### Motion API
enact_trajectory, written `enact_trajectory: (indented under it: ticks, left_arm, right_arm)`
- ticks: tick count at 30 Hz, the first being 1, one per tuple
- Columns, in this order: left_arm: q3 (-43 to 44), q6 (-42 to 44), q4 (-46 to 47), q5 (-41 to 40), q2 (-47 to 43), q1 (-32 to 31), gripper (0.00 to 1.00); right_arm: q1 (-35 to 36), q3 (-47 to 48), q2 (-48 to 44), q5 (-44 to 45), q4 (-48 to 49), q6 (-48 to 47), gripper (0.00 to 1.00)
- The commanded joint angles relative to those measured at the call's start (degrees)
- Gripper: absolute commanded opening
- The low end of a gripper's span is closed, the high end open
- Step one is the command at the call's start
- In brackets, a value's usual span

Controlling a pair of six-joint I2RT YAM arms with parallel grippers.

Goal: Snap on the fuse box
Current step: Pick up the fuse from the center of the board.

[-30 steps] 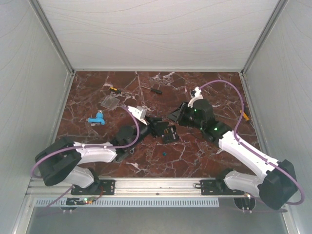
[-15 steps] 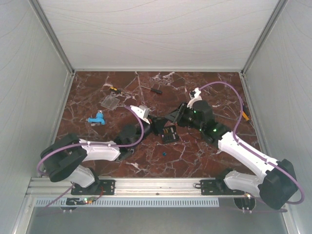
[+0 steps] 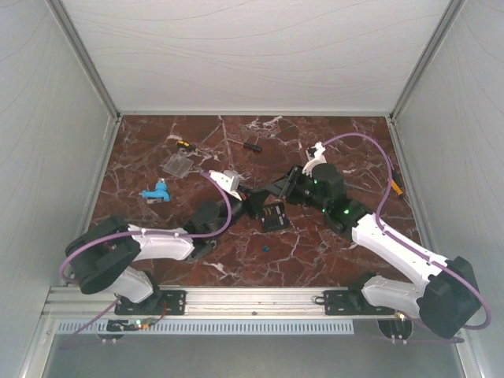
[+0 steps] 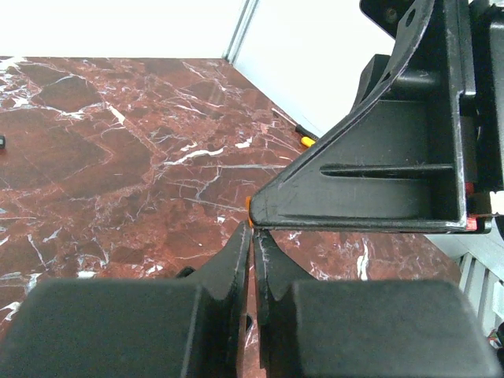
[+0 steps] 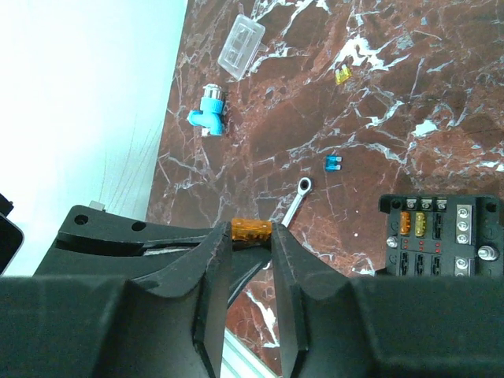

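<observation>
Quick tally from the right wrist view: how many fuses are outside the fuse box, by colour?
orange fuse: 1, pinched in the right gripper
yellow fuse: 1, on the table
blue fuse: 1, on the table
Total: 3

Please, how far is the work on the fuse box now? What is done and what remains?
Done: a few orange and yellow fuses sit in the small black plastic fuse box. In hand: the right gripper pinches a small orange fuse, with the left gripper, shut, right beside it. Left: the box is uncovered; the flat clear plastic cover lies apart on the marble table.
</observation>
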Motion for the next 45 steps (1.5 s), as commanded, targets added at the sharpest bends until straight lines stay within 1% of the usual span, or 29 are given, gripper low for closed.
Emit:
enact_trajectory:
  ticks: [1,4,6,8,10,11,14,17,21,23,25,28,34,38,45]
  left_arm:
    - [0.2,1.2,7.7,-0.8,-1.1,-0.1,0.00]
    - [-0.5,2.1,8.2,-0.4,-1.5,-0.1,0.00]
    - [-1.1,2.5,7.8,0.8,-2.1,0.4,0.00]
    - [-1.8,1.2,7.0,4.9,-2.9,2.1,0.00]
    - [-2.7,-2.0,6.1,11.8,-3.8,5.4,0.00]
    - [-3.1,-3.9,6.1,16.2,-4.2,7.6,0.00]
    - [-3.9,-9.2,7.1,29.8,-5.0,13.7,0.00]
    - [-4.4,-14.9,10.0,43.1,-5.0,19.6,0.00]
    - [-4.5,-25.4,18.3,55.8,-3.0,25.2,0.00]
    - [-3.9,-31.2,23.1,60.1,-1.3,26.8,0.00]
    - [-3.5,-35.0,27.7,63.0,0.4,27.5,0.00]
    - [-2.2,-36.6,27.6,65.3,1.4,27.4,0.00]
    - [-2.3,-37.8,27.1,65.2,0.7,27.3,0.00]
    - [-2.0,-38.3,27.1,65.0,0.6,26.6,0.00]
    - [-2.0,-38.5,27.1,64.7,-0.4,25.8,0.00]
  right_arm:
    - [1.1,-0.3,0.4,-4.1,1.8,0.3,0.25]
    - [1.0,0.5,1.0,-5.4,1.9,-0.9,0.31]
    - [1.0,1.0,0.8,-5.7,1.8,-2.8,0.40]
    - [0.4,2.0,0.4,-6.7,1.6,-6.4,0.48]
    - [-1.3,2.8,-0.5,-9.2,1.7,-11.3,0.56]
    - [-2.6,2.8,-1.0,-11.9,2.3,-14.2,0.57]
    - [-7.1,2.8,-2.4,-20.6,4.0,-21.3,0.57]
    - [-9.0,3.9,-2.8,-27.3,4.1,-27.4,0.56]
    - [-9.0,4.4,-2.9,-32.0,5.0,-32.5,0.54]
    - [-9.3,4.5,-2.6,-33.8,5.5,-33.4,0.53]
    - [-9.5,4.8,-1.9,-36.5,6.3,-33.5,0.52]
    - [-9.4,5.4,-0.8,-39.6,7.5,-32.6,0.50]
    - [-8.0,6.6,1.8,-42.3,9.6,-30.2,0.46]
    - [-5.5,7.9,4.1,-43.2,8.4,-30.5,0.43]
    - [-4.5,9.0,6.9,-45.4,7.3,-30.0,0.36]
